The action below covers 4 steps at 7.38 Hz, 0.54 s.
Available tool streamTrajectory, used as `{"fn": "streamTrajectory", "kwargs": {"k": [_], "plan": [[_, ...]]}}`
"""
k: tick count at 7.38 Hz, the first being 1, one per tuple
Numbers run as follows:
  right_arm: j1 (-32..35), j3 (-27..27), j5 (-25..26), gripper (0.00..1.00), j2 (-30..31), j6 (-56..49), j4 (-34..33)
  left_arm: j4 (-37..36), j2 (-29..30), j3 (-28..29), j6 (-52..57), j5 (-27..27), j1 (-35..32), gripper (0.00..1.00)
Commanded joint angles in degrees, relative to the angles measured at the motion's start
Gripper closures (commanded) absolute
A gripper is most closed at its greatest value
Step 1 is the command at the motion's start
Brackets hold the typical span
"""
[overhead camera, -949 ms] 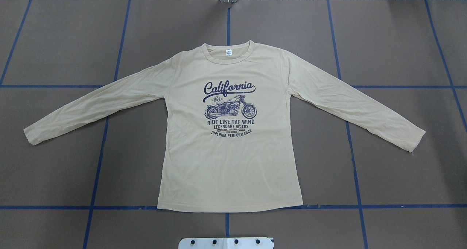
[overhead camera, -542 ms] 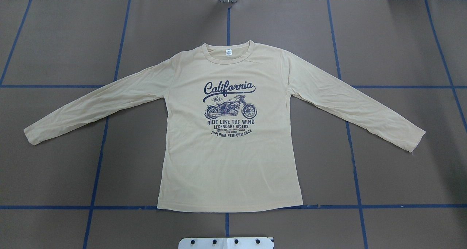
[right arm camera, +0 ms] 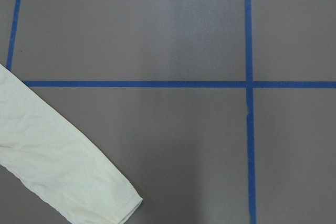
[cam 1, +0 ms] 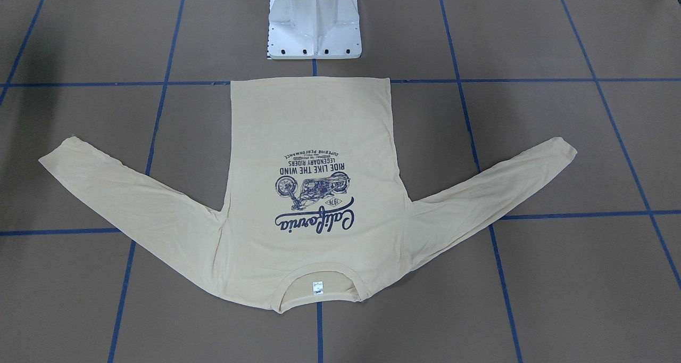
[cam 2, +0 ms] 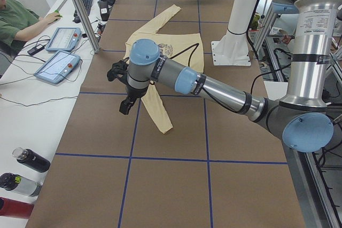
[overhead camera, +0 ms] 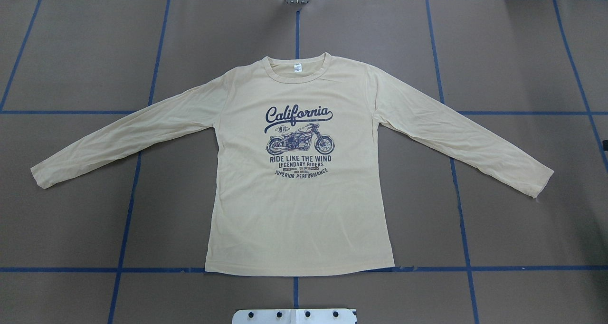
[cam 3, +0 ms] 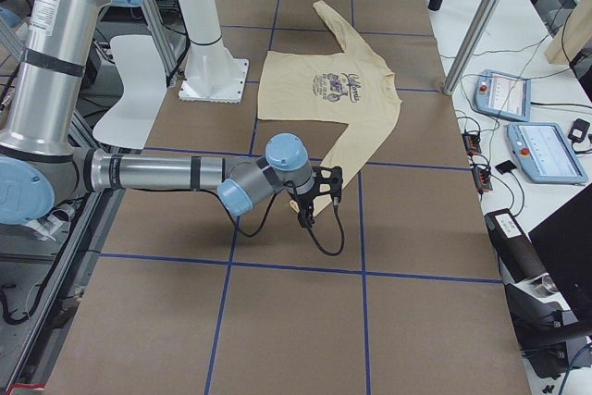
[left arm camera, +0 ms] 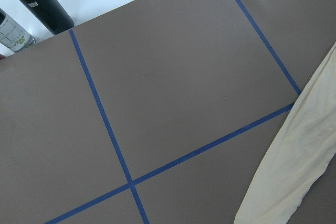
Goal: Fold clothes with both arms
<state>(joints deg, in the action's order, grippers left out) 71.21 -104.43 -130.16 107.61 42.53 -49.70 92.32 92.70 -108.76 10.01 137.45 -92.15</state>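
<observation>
The clothes are one cream-yellow long-sleeved T-shirt lying flat, print up, sleeves spread, neck away from the base; it also shows in the front view. My left arm's gripper hangs over the table beside the left sleeve's cuff. My right arm's gripper hovers just beyond the right sleeve's cuff. Both grippers show clearly only in the side views, and both are open. Neither wrist view shows its own fingers.
The white pedestal base stands at the shirt's hem side. Blue tape lines cross the brown table cover. Bottles and teach pendants lie on the white bench on the far side, where a person sits.
The shirt has not moved. A small dark sliver has appeared at the right edge of the overhead view.
</observation>
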Motion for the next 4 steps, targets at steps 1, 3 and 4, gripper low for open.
{"fn": "streamTrajectory", "kwargs": {"k": [1,3,4], "plan": [[-12.6,0.9,13.1,0.01,0.9,13.2,7.7,0.1,-0.1,0.0,0.1,0.0,0.0,0.00],[-15.8,8.2,14.4,0.25,-1.2,17.5,19.3,0.1,-0.1,0.1,0.1,0.0,0.0,0.00],[-16.6,10.6,14.6,0.37,-3.6,19.2,20.0,0.0,-0.1,0.1,0.1,0.0,0.0,0.00]]}}
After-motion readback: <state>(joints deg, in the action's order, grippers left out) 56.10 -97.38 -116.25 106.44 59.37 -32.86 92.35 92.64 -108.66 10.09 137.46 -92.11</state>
